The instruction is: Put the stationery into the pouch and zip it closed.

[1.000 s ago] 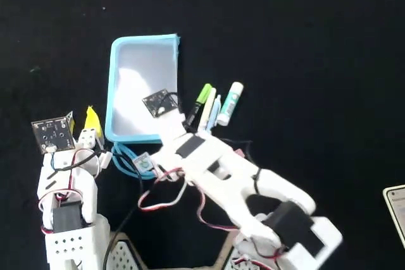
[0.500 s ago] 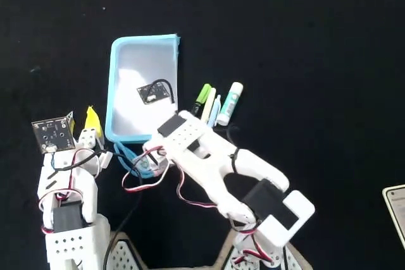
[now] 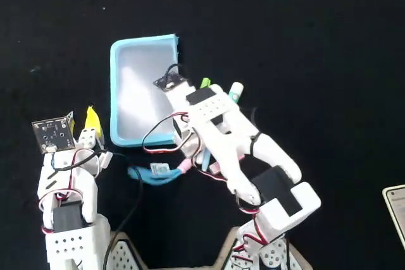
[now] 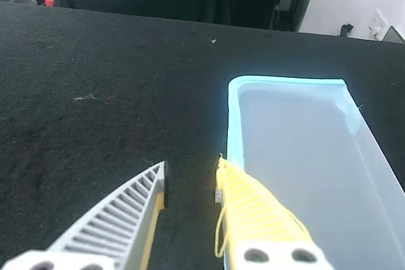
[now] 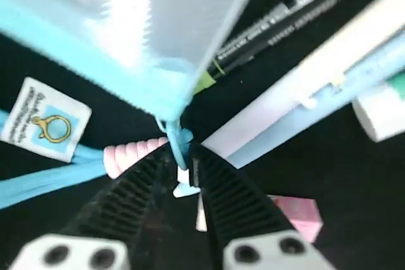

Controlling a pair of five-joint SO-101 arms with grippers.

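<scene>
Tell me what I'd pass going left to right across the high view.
Left end effector → pouch → green highlighter → glue stick → smartphone at the table's right edge.

A blue pouch [image 3: 136,93] on a black table [image 3: 316,61]
The right arm [image 3: 234,137] covers the pens [image 3: 204,83] beside it; the left arm [image 3: 66,181] sits near its lower-left corner.
</scene>
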